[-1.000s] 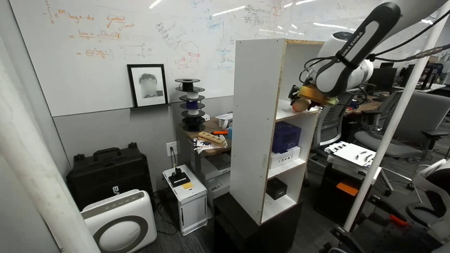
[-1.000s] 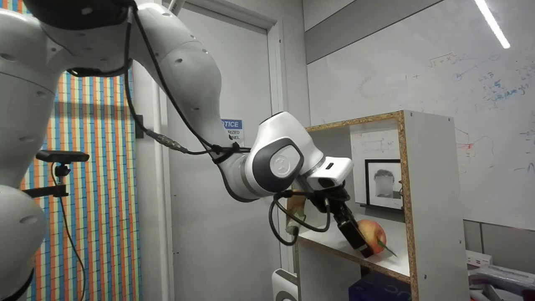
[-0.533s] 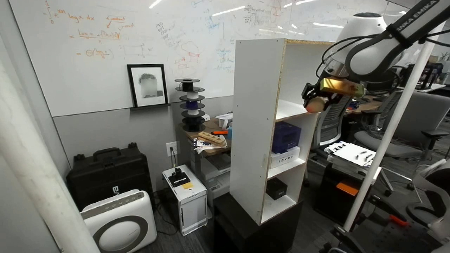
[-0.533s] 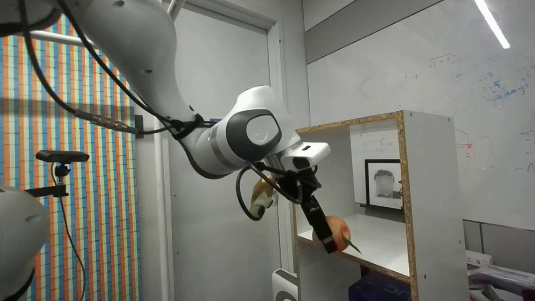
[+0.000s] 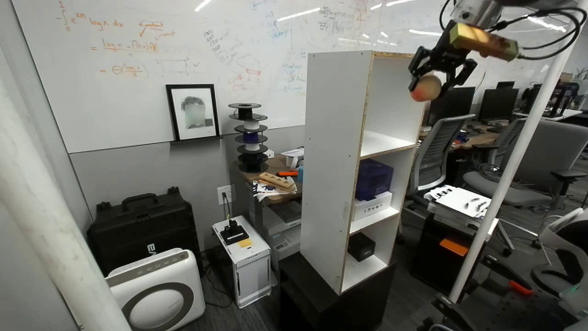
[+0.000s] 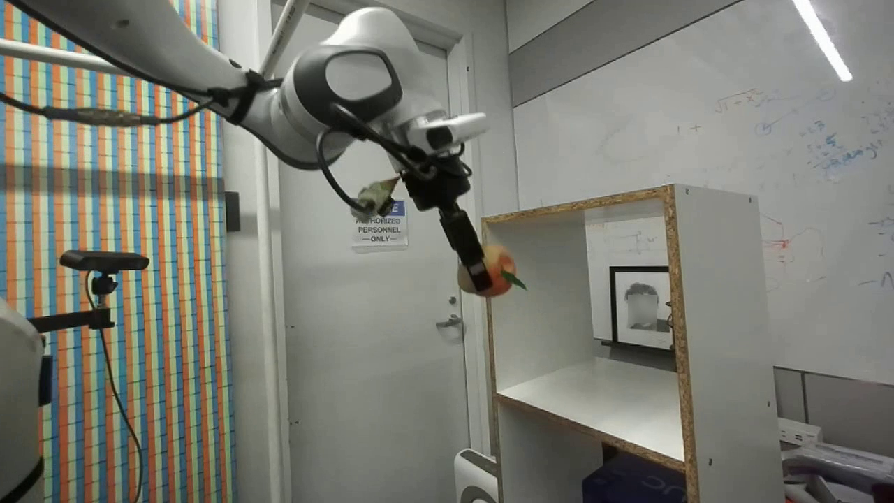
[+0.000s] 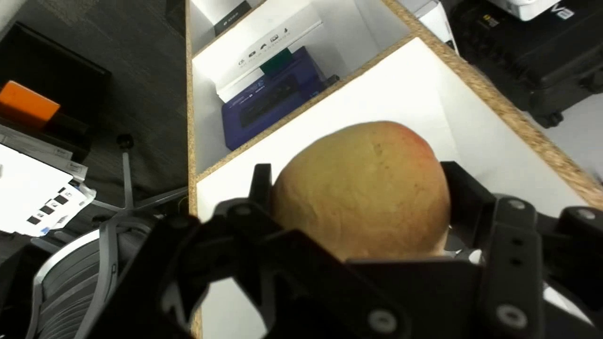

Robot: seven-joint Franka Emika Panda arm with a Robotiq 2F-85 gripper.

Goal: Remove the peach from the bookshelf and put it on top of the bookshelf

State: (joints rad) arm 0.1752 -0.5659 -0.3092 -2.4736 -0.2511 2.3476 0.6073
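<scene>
The round orange-tan peach [image 5: 426, 90] is held in the air by my gripper [image 5: 428, 86], in front of the bookshelf's open side at the height of its top compartment. The tall white bookshelf [image 5: 335, 165] also shows in an exterior view [image 6: 726, 335]. In that view the peach [image 6: 501, 265], with a green leaf, hangs near the shelf's upright edge, below the level of its top. In the wrist view the peach [image 7: 362, 197] is pressed between both black fingers [image 7: 464, 202]. The gripper is shut on it. The top compartment holds nothing visible.
A blue box [image 5: 375, 178] on a white box [image 5: 373, 207] fills the middle compartment. A small black box [image 5: 361, 246] is in the lowest. The bookshelf stands on a low black cabinet [image 5: 340, 308]. A chair [image 5: 441, 151] and a white pole [image 5: 519, 151] stand beside it.
My gripper has drawn the peach out of the top compartment, away from the bookshelf, and lifted it upward. The arm has retracted and risen with it.
</scene>
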